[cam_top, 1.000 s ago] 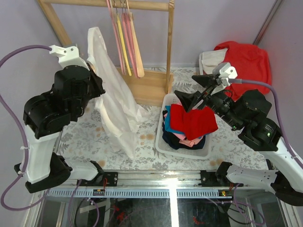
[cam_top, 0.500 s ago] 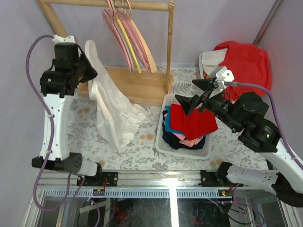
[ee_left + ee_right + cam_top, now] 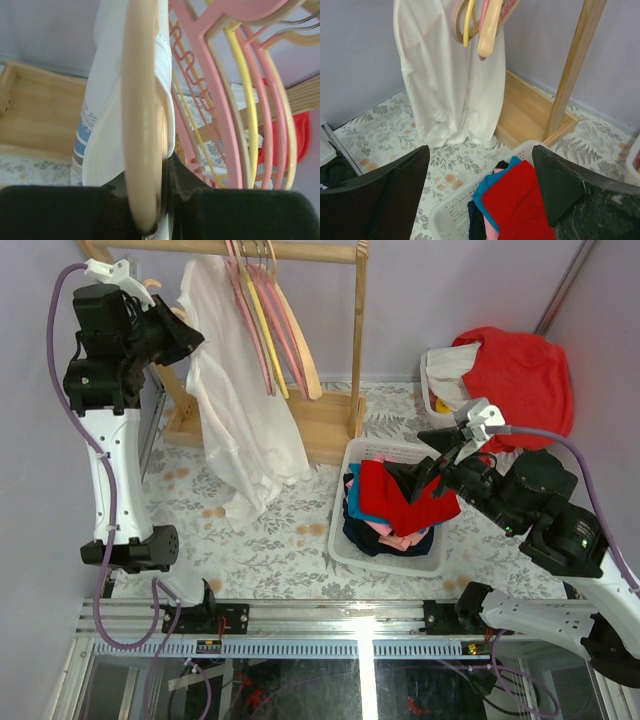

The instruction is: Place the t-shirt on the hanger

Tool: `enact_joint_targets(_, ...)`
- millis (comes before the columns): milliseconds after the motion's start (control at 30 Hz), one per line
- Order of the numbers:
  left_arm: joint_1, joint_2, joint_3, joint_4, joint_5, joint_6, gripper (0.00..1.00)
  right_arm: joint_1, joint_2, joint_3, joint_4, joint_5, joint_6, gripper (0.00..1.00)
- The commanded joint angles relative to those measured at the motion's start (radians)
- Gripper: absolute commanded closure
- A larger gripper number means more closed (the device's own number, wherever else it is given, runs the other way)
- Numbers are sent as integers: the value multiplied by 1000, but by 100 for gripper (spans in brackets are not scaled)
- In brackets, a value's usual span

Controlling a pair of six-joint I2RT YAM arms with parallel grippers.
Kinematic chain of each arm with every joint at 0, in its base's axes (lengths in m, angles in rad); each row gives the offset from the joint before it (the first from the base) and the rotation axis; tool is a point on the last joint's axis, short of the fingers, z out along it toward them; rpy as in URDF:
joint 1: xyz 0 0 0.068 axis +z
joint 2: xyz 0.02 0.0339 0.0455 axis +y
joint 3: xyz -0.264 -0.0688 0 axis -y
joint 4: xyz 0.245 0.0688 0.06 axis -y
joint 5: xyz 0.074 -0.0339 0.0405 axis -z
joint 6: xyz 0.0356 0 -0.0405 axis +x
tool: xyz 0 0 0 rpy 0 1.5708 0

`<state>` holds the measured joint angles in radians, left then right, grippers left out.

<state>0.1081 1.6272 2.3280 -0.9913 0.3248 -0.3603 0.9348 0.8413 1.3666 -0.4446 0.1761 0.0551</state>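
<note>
**A:** What surface and room do we have here?

**B:** We see a table (image 3: 300,540) covered in a grey-and-white leaf-patterned cloth with a few brownish spots. It is set against a plain lilac wall (image 3: 450,290). A wooden rack (image 3: 358,340) stands at the back of the table, with a top rail and a tray-like base.

**A:** And where is the t-shirt?

**B:** The white t-shirt (image 3: 240,410) hangs long and limp near the left end of the rail, draped over the pale peach hanger (image 3: 142,125). The left end effector (image 3: 188,336), raised high, is clamped on that hanger. We cannot tell whether the hook sits on the rail. The hem reaches down to the cloth in front of the rack's base.

**A:** What crowds it?

**B:** Just right of the shirt, pink hangers (image 3: 207,85) and a yellow hanger (image 3: 252,115) hang slanted from the same rail. In the left wrist view they are close against the held hanger.

Right of the rack sits a white basket (image 3: 345,550) heaped with red and navy clothes (image 3: 400,495). The right end effector (image 3: 420,462) hovers over that heap, fingers spread wide apart, holding nothing. Behind it, a red garment (image 3: 520,370) spills over a second white bin (image 3: 432,375).
</note>
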Motion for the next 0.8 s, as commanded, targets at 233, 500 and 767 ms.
enact_joint_targets(233, 23, 108, 88, 301, 218, 84, 100, 0, -41, -103, -47, -14, 32, 10)
enact_joint_targets(500, 23, 157, 133, 368, 263, 125, 100, -1, -42, -158, -33, -26, 31, 10)
enact_joint_targets(767, 25, 221, 171, 427, 245, 118, 100, 0, -23, -180, -14, -47, 40, 11)
